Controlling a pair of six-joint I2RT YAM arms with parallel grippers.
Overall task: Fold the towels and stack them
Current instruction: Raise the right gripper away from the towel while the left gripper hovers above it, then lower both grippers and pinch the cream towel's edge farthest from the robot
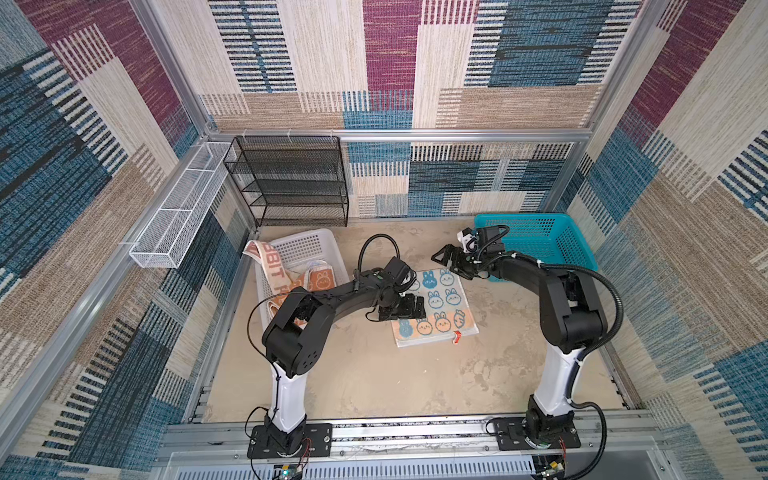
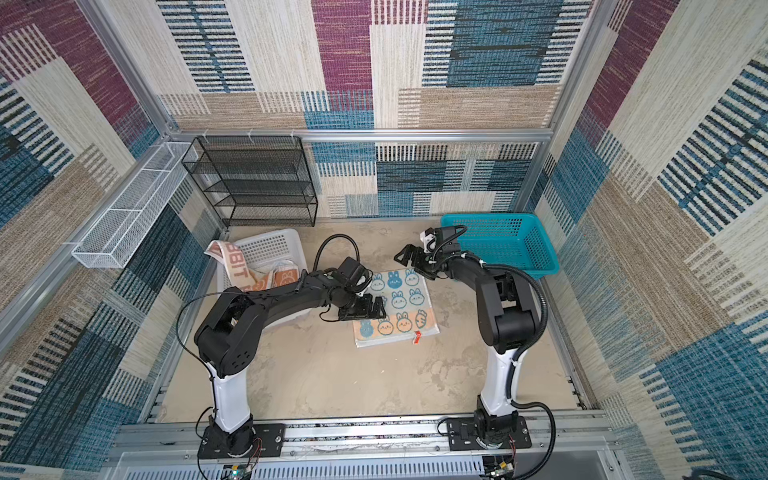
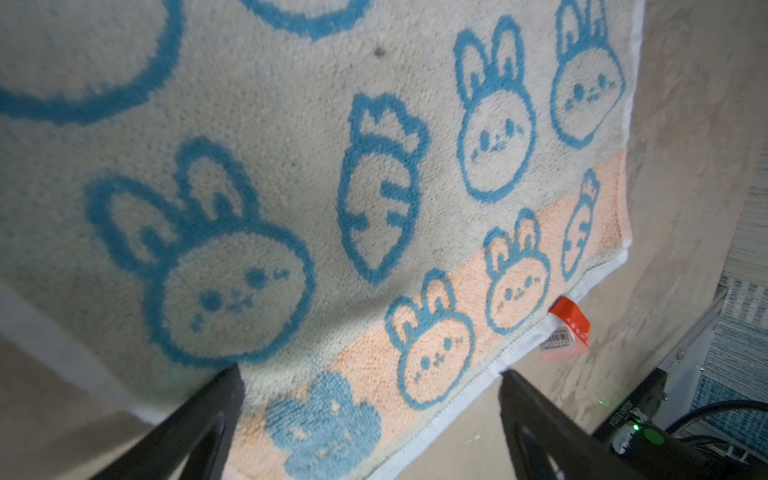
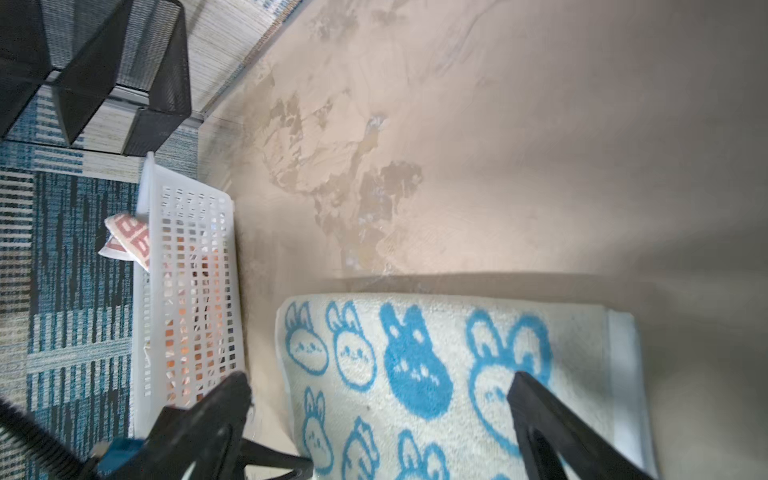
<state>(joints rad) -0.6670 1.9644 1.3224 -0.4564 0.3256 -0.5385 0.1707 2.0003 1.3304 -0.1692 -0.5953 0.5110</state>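
Blue-rabbit towel [image 1: 440, 303] lies mid-frame on the surface [image 1: 353, 374], left fingers [image 3: 195, 419] and right fingers [image 4: 548, 419] spread, empty; the next fold likely needs its edge pinched.

The scene held three towels (blue-rabbit towel [image 1: 440, 301], lettered towel [image 1: 272, 270], orange-rabbit towel [image 1: 323, 281]), two baskets (white basket [image 1: 307, 249], teal basket [image 1: 540, 241]), one black rack [image 1: 291, 183] and one white wire tray [image 1: 174, 216].

The left arm [image 1: 332, 300] hides part of the lettered towel [image 1: 272, 266] and orange-rabbit towel [image 1: 322, 281] in the white basket [image 1: 300, 248].
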